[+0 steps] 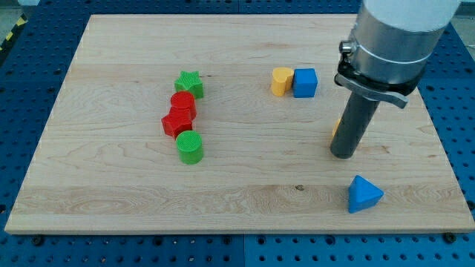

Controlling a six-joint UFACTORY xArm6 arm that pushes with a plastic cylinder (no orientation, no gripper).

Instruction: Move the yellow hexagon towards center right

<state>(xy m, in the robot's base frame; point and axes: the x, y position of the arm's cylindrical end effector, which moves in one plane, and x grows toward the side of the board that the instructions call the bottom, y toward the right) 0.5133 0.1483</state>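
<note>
Nearest the bottom of the frame, at the lower right, we find a blue triangular block (364,194) lying on the wooden board (111,200), apart from everything else.

Above it, right of centre, our tip (343,155) rests on the board surface. The dark rod rises from it into a broad grey cylinder of the arm (393,37), which fills the upper right corner of the frame. The rod has no jaws, so it holds and clamps nothing. The blue triangular block sits below and slightly right of the tip, clear of it.

The yellow hexagon (336,126) is almost wholly hidden behind the rod. Only a thin yellow-orange sliver shows at the rod's left edge, a little above the tip, in the centre-right part of the board. We cannot tell whether the rod touches it.

Left of centre, a column of four blocks runs up the frame. Lowest is a green cylinder (190,147). Above it a red block (177,123) of angular outline touches it, and a second red block (183,104), rounder on top, touches that one in turn. A green star (190,83) heads the column, against the upper red block.

Furthest up, right of centre, a yellow block (280,81) with a rounded, notched top stands side by side with a blue cube (304,82), the cube on the right and touching it. Both lie up and left of the rod.
</note>
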